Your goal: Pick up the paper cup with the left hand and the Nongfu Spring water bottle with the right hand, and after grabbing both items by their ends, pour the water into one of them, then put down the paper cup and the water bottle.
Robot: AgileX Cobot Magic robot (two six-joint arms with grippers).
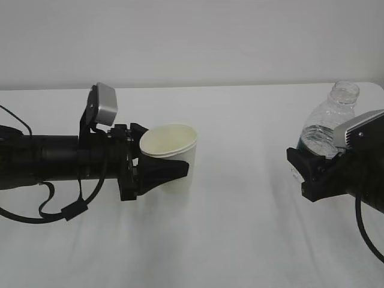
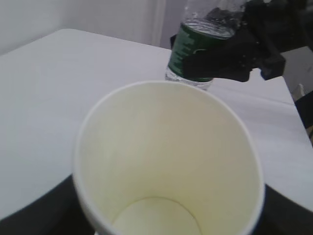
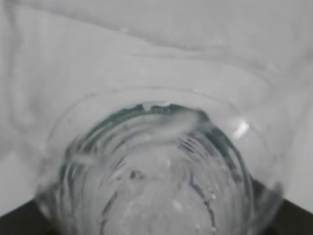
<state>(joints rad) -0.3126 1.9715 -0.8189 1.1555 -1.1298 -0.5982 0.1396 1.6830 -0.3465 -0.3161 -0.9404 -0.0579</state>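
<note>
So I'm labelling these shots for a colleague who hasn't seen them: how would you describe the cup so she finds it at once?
Start at the white table and look left of centre, where the left arm's fingers sit around a small paper cup. It is white and tapered with a rolled rim and a pale cream inside, tipped slightly. Unlike the clear bottle at the right, it is opaque and shorter.

Open white table (image 1: 240, 240) between the two arms: wide bare lane down the middle, front to back. Left side blocked by paper cup (image 1: 173, 157) with left hand (image 1: 157, 161) closed around it. Right side blocked by Nongfu Spring water bottle (image 1: 329, 123) gripped in right hand (image 1: 318, 171). Cup and bottle well apart.
</note>
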